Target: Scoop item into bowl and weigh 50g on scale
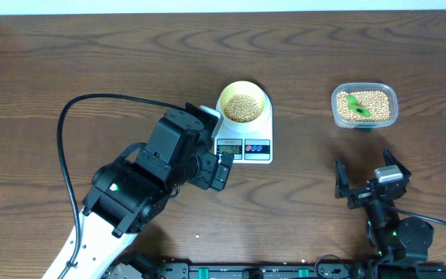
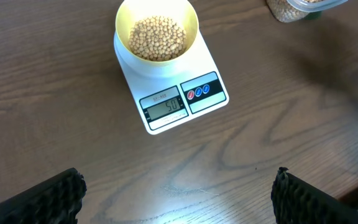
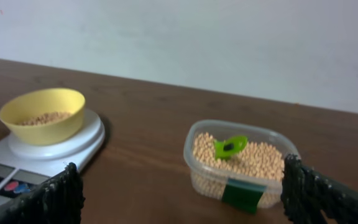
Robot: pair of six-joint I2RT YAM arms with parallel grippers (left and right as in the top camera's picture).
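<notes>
The small pale yellow round bowl sits squarely on the flat white digital scale, filled with tiny beige-tan beans, and the grey display appears to read 50. The left gripper hovers near the scale's front edge, jaws spread wide, holding nothing. Over on the right, the right gripper is wide apart too and empty, facing the clear rounded plastic tub of beans, where a green spoon lies on the heap. Tub and scale stand well apart on the dark wooden table.
</notes>
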